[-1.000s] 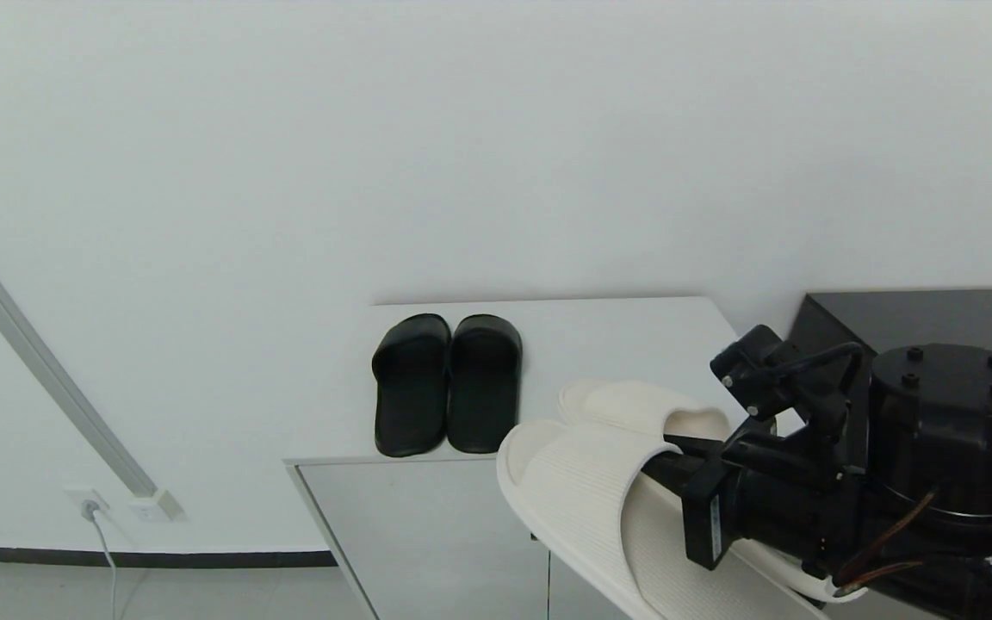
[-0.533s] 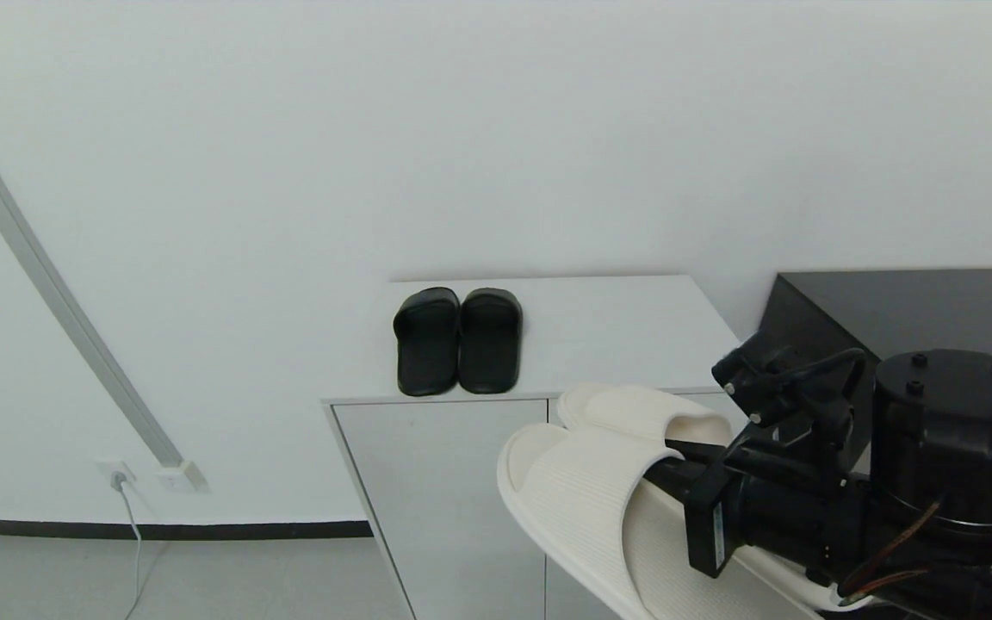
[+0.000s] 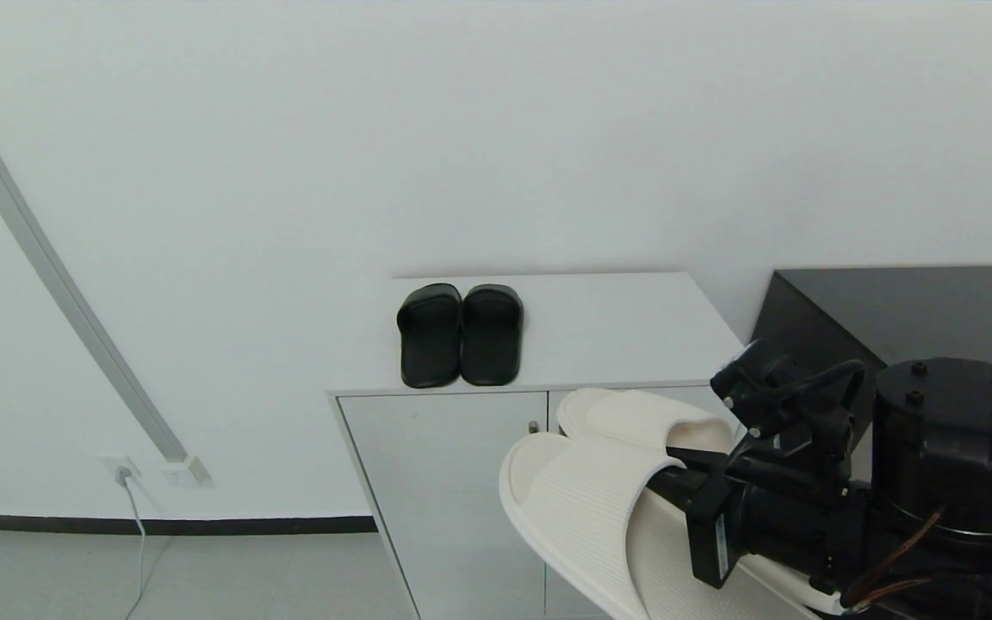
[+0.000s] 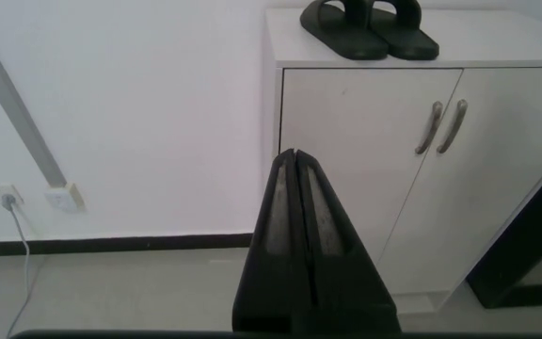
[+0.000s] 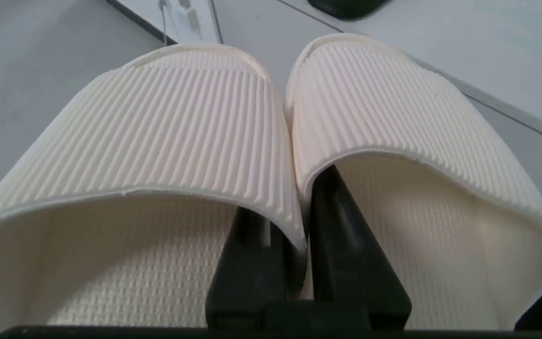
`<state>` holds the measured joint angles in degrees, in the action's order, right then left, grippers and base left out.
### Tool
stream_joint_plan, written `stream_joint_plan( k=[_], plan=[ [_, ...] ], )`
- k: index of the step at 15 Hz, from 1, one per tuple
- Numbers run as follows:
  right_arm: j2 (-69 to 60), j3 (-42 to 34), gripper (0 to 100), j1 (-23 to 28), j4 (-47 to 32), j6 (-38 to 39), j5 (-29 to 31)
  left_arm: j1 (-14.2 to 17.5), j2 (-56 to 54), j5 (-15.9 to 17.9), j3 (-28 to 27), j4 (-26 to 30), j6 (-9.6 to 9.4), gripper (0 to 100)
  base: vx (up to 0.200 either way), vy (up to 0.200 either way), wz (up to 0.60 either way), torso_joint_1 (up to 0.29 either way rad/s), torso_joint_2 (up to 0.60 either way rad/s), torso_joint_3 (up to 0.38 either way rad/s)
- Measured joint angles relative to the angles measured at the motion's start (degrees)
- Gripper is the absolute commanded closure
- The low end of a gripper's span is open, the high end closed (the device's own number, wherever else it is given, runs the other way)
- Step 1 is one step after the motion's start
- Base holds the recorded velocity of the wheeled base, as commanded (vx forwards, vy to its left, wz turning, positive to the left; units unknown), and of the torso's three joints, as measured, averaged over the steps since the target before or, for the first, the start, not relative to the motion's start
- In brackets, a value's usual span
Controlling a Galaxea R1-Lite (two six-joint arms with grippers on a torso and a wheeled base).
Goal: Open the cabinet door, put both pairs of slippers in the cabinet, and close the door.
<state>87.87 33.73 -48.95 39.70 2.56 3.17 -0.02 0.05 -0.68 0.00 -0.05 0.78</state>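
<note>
The white slippers (image 3: 599, 491) are held at the lower right of the head view. Their adjoining inner walls are pinched together by the right gripper (image 5: 294, 247), so that both are carried as one. The black slippers (image 3: 460, 334) are seen at centre, on top of the cabinet (image 3: 453, 482), whose doors are shut. The left gripper (image 4: 296, 188) is pressed together and empty, presumably reserved for the door handles (image 4: 445, 127).

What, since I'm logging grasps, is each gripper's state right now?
Left gripper: shut, empty.
Right gripper: shut on the white slippers.

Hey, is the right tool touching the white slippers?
Touching. The right wrist view shows the right tool shut on the adjoining strap edges of both white slippers, clamped between its fingers.
</note>
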Motion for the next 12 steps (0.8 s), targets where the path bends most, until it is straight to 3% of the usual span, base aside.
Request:
stream_joint_plan(
  k=[8,12],
  plan=[
    [-1.2,-1.9,100,0.1,0.1,0.0,-0.1,0.0,0.0,-0.1,0.0,0.0,-0.18,100,0.000,0.000,0.00,0.000,0.00,0.000],
    [-1.7,-2.5,100,0.1,0.1,0.0,-0.1,0.0,0.0,0.0,0.0,0.0,-0.18,100,0.000,0.000,0.00,-0.142,0.34,0.187]
  ],
)
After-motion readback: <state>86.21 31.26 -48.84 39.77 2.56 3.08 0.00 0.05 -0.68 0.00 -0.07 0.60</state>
